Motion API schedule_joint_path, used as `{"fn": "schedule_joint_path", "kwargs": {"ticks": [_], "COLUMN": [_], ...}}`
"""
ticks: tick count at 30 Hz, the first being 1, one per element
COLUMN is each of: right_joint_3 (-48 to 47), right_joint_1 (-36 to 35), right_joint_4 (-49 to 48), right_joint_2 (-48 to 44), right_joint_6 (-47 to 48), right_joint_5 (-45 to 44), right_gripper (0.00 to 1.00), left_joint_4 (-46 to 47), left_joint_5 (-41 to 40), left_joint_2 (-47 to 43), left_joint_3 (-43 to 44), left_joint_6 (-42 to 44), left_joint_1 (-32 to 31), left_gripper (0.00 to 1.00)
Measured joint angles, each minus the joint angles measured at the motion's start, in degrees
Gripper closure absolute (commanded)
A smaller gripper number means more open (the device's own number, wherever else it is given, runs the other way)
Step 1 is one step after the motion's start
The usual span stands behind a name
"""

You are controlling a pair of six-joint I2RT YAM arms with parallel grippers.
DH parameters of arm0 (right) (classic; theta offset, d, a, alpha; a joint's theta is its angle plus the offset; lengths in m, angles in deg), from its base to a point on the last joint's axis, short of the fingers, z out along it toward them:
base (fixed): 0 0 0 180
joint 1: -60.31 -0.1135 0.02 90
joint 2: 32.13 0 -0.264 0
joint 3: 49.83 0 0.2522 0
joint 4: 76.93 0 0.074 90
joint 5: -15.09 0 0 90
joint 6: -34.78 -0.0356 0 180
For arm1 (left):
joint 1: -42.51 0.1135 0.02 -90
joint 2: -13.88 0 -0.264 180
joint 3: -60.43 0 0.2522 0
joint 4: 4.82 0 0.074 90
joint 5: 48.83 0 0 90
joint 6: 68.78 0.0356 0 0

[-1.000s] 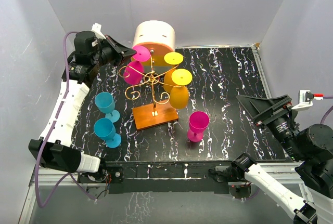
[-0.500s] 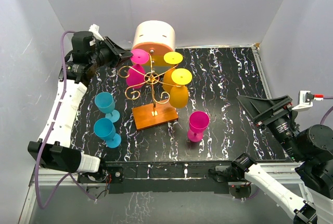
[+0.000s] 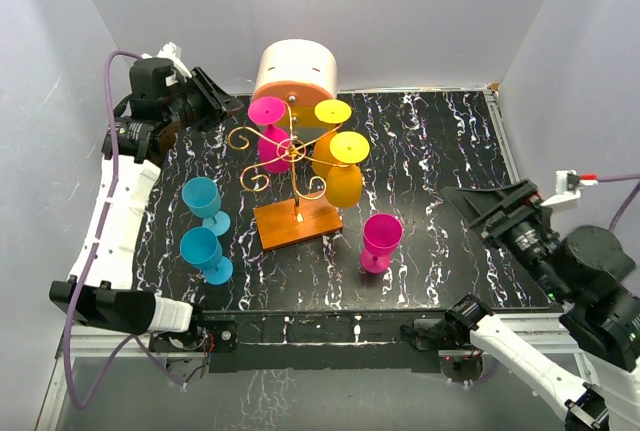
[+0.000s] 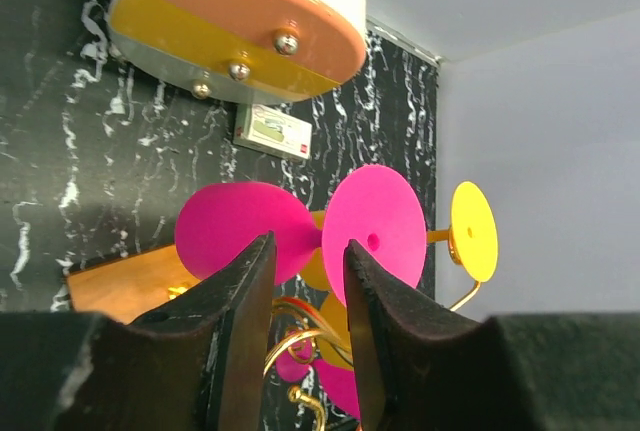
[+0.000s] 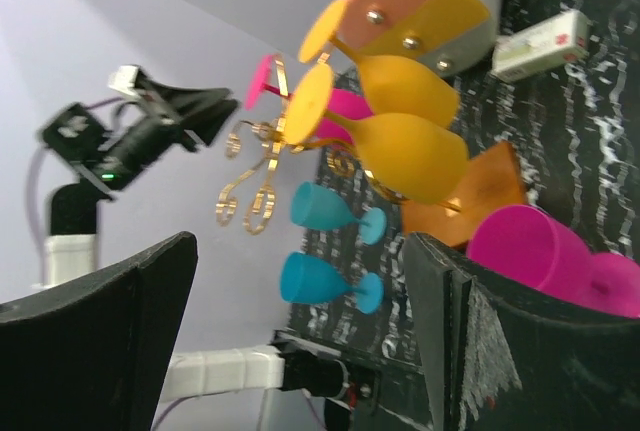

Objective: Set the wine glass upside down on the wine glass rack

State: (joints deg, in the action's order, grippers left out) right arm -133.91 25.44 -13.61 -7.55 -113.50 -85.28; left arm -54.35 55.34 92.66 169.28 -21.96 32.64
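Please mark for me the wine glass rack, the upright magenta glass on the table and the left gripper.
wine glass rack (image 3: 312, 227), top view, on its orange base.
upright magenta glass (image 3: 381, 239), top view, on its bowl.
left gripper (image 4: 308, 249), left wrist view, midway between fingertips.

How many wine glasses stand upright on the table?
3: far blue glass and near blue glass left of the rack; magenta glass right of its base.

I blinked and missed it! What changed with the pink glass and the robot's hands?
The left gripper opened, let go of the pink plastic wine glass and pulled back leftward. That glass hangs upside down on the gold wire rack with the orange base. The right gripper crept slightly left. The two yellow glasses, two blue glasses and the upright pink glass stayed put.
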Motion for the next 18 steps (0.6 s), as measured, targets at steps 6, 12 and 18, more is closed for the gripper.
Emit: {"fn": "schedule_joint_path", "kwargs": {"ticks": [6, 12, 18], "right_joint_3": [-0.39, 0.57, 1.77], "right_joint_1": [0.0, 0.0, 0.0], "right_joint_4": [8.87, 15.41, 18.25], "right_joint_2": [9.99, 22.64, 28.65], "right_joint_6": [5.35, 12.37, 17.18], "right_joint_5": [0.46, 2.03, 1.95], "right_gripper": [0.23, 0.33, 0.42], "left_joint_4": [-1.36, 1.4, 2.16], "left_joint_5": [-3.78, -6.36, -9.14], "left_joint_2": [-5.38, -19.91, -28.15], "left_joint_3": [0.33, -2.6, -2.82], "left_joint_6": [4.98, 9.84, 14.19], "left_joint_1": [0.0, 0.0, 0.0], "left_gripper": [0.57, 0.42, 0.33]}}
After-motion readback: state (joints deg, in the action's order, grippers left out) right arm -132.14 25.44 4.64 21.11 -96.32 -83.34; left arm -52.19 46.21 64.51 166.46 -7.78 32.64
